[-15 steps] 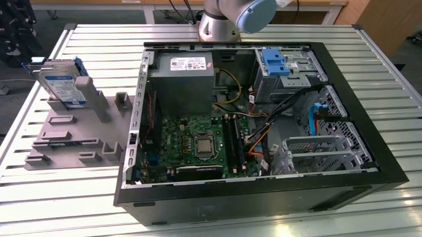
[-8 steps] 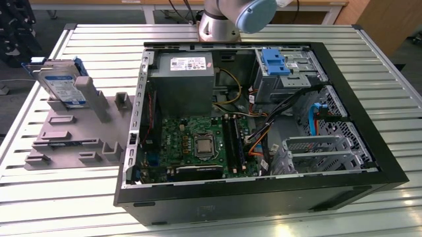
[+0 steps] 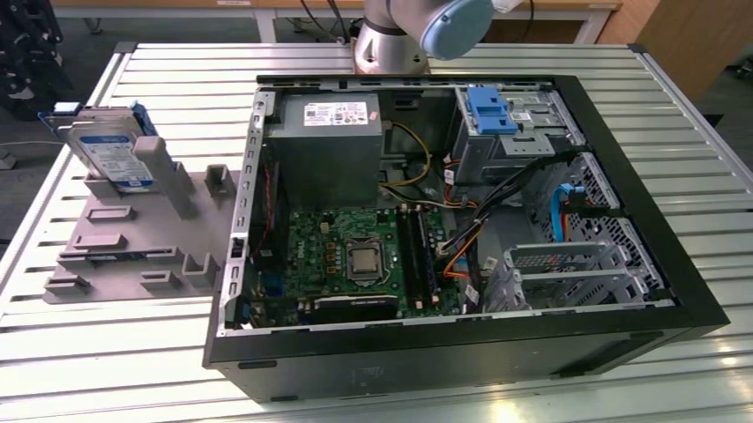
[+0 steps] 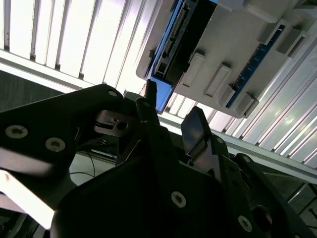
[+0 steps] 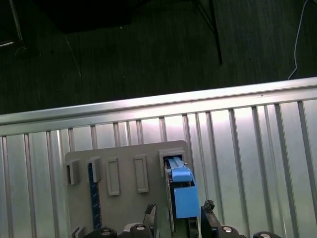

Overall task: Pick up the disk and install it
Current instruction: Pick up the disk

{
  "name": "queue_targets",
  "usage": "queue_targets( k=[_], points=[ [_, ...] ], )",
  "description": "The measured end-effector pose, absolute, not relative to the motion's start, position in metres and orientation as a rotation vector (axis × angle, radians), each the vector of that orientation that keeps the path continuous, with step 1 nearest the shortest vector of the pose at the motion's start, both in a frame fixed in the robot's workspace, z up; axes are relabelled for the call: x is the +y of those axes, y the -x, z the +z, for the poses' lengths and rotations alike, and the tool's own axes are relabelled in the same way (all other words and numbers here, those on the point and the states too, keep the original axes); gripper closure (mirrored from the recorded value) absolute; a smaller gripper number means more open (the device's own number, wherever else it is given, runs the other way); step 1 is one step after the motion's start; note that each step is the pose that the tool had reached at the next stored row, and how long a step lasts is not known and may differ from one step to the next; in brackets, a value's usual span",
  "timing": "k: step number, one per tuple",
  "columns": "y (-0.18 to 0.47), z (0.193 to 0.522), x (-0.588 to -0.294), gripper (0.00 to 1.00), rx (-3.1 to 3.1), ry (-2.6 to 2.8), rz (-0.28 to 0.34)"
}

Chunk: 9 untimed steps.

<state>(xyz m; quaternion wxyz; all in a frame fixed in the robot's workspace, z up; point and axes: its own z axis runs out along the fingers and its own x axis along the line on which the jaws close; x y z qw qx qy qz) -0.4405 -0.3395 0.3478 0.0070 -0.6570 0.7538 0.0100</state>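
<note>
Disk (image 3: 106, 152): silver, white-blue label, blue carrier, standing tilted.

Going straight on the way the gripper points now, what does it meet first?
Most likely the disk, standing on edge in the grey holder. In the first wrist view its blue carrier end sits in line with the gripper, between the open jaws. Depth is unclear, so the remaining gap can't be judged.

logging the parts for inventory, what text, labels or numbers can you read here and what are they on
Nothing here can be read as words or numbers.
the disk: white and blue face with print, too small to read
white sticker on the grey box: print too small to read
motherboard: markings too small to read
</note>
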Motion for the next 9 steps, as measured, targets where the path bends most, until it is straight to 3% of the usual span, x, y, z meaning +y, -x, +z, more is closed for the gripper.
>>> queue_targets(
  k=[9],
  points=[
    [0.4426, 0.3472, -0.3389, 0.53, 2.358, 2.055, 0.031]
  ],
)
